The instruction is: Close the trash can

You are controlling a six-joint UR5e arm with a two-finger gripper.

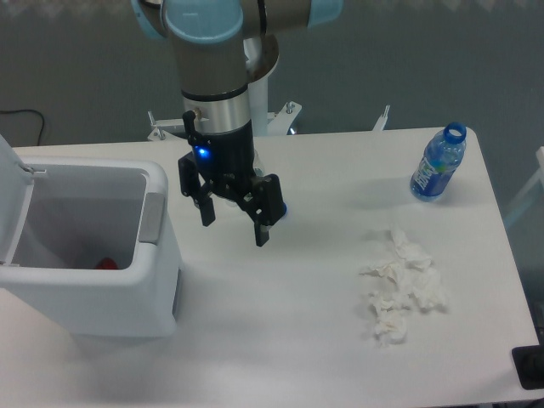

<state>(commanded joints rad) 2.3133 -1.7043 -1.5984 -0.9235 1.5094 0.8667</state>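
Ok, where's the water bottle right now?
The water bottle stands at the table's far right corner, beyond the crumpled tissue.

Below me lies a white tabletop point(280, 323). On its left end stands the trash can point(102, 289), lid up. A blue water bottle point(439, 161) stands capped near the far right corner, and crumpled white tissues point(401, 289) lie right of centre.
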